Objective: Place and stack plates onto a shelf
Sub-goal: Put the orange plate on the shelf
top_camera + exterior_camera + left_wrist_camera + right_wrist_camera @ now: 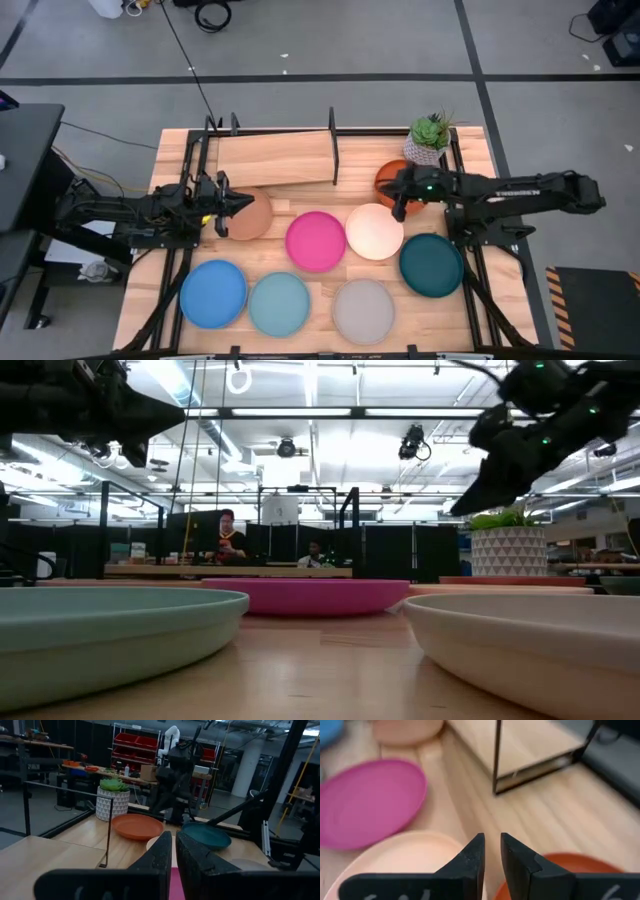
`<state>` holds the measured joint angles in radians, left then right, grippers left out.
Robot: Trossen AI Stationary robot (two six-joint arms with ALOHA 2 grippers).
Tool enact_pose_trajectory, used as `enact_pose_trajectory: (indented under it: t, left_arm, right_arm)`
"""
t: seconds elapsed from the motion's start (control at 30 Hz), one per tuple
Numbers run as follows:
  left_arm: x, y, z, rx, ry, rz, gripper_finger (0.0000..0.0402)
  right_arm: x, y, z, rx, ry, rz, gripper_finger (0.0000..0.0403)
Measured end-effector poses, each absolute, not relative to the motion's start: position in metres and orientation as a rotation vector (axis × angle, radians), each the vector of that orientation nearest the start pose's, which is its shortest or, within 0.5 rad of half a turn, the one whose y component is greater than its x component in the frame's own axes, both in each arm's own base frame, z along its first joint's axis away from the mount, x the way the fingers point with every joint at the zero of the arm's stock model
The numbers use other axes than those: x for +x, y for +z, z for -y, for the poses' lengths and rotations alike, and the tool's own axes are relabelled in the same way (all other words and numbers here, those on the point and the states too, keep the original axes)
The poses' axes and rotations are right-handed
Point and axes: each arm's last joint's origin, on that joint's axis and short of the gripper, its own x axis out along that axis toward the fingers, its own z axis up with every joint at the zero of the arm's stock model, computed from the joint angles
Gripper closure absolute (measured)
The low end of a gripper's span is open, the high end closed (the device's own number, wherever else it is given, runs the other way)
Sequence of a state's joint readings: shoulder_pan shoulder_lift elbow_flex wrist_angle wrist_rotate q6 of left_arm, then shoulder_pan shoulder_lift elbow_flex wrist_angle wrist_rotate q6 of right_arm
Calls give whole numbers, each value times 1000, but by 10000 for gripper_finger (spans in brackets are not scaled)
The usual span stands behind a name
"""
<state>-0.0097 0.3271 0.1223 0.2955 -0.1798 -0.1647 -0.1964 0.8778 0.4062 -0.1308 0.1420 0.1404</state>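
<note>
Seven plates lie flat on the slatted tabletop: tan [252,216], magenta [316,241], cream [375,232], dark teal [431,264], blue [213,293], pale blue [279,304] and grey [363,311]. The orange plate [388,176] lies beside the plant pot, partly under my right arm. The shelf [275,158], a light board with black rods and an upright divider [333,150], holds no plate. My left gripper [238,205] hangs shut above the tan plate's left rim. My right gripper [400,208] hangs slightly open above the gap between the orange plate [570,865] and the cream plate [405,855].
A small white pot with a green plant [428,140] stands at the table's far right corner, just behind the orange plate. Black frame rods run along the table's left and right sides. People sit in the room beyond the table in the low view.
</note>
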Motion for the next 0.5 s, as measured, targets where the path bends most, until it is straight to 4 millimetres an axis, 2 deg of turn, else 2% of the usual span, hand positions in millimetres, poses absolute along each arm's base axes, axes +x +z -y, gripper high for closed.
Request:
enact_pose_trajectory:
  t: [0.33, 0.5]
  left_arm:
    - [117, 206, -8, -74, 322, 103, 364]
    - [117, 206, -9, -55, 326, 100, 324]
  right_arm:
    - [199, 202, 20, 110, -288, -1167, 328]
    - [203, 194, 11, 78, -253, -1381, 276]
